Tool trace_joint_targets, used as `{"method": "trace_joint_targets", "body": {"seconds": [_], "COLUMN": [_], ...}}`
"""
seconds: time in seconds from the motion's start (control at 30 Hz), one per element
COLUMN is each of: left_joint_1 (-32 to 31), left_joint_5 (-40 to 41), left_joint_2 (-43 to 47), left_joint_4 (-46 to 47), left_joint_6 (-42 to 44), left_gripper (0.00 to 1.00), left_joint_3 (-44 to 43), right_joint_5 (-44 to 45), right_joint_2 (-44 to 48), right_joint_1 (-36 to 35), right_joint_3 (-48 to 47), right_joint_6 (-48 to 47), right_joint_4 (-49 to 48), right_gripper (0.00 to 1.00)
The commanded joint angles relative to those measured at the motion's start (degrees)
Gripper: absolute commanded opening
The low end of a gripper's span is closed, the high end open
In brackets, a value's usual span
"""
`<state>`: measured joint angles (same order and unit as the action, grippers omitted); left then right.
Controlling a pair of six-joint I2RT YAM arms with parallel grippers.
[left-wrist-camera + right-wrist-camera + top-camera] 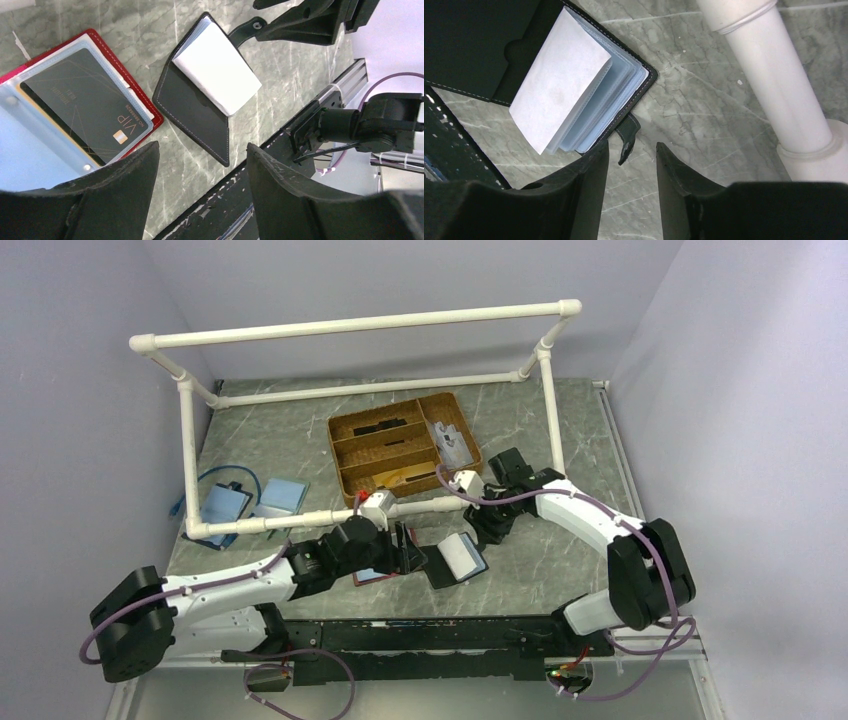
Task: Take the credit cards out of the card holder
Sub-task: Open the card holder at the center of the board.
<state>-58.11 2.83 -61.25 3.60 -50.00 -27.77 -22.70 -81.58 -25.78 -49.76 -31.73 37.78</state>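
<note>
The card holder [455, 560] lay open on the table [560, 550] between the arms, its length running roughly from claw to claw. The right claw [631, 150], spread and empty, was nearer, at its strap [628, 136]; the left claw [202, 147] was spread too.

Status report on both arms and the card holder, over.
Left end effector open, empty, near red holder. Right end effector open, empty, beside card holder. Holder lies open, sleeves fanned. Obstacle: white pipe by right arm.

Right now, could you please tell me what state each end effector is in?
Left end effector: open, holding nothing.
Right end effector: open; the strap of the card holder sits loose between the jaws.
</note>
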Motion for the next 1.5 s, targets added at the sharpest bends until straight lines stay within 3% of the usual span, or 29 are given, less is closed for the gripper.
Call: {"method": "trace_joint_targets", "body": {"seconds": [0.0,0.2,0.37,0.53,0.6,0.73,1.1,1.33,1.47], "left_joint_1": [0.2,0.4,0.3,-1.5,-3.2,-5.1,-5.4,-5.4,-5.5], "left_joint_5": [0.6,-1.2,-0.4,5.6,10.5,15.3,9.9,9.2,10.2], "left_joint_2": [1.7,-5.5,-15.1,-24.2,-27.5,-35.0,-45.2,-46.1,-48.0], "left_joint_4": [1.7,8.2,3.0,-13.3,-22.3,-37.3,-37.0,-34.6,-38.1], "left_joint_6": [2.3,-0.5,-6.3,-11.4,-14.0,-16.4,-11.3,-10.3,-12.5], "left_gripper": [0.67,0.67,0.66,0.65,0.57,0.56,0.64,0.70,0.72], "left_joint_3": [-2.4,-6.5,-13.5,-24.0,-30.2,-40.3,-49.4,-50.3,-52.7], "right_joint_5": [-3.9,-10.9,-14.9,-15.8,-15.7,-15.5,-15.1,-15.0,-14.9], "right_joint_2": [3.7,5.8,7.8,8.7,8.7,8.2,8.0,8.1,8.1], "right_joint_1": [1.9,4.7,7.3,9.4,9.6,9.7,9.7,9.8,9.8], "right_joint_3": [-1.6,-3.0,-3.4,-3.4,-3.3,-3.2,-3.2,-3.2,-3.2], "right_joint_6": [0.1,0.5,1.4,2.5,2.7,2.9,3.2,3.2,3.3], "right_joint_4": [1.2,2.8,2.7,2.1,1.8,1.7,1.5,1.5,1.4], "right_gripper": [0.48,0.49,0.49,0.49,0.49,0.49,0.49,0.49,0.49]}}
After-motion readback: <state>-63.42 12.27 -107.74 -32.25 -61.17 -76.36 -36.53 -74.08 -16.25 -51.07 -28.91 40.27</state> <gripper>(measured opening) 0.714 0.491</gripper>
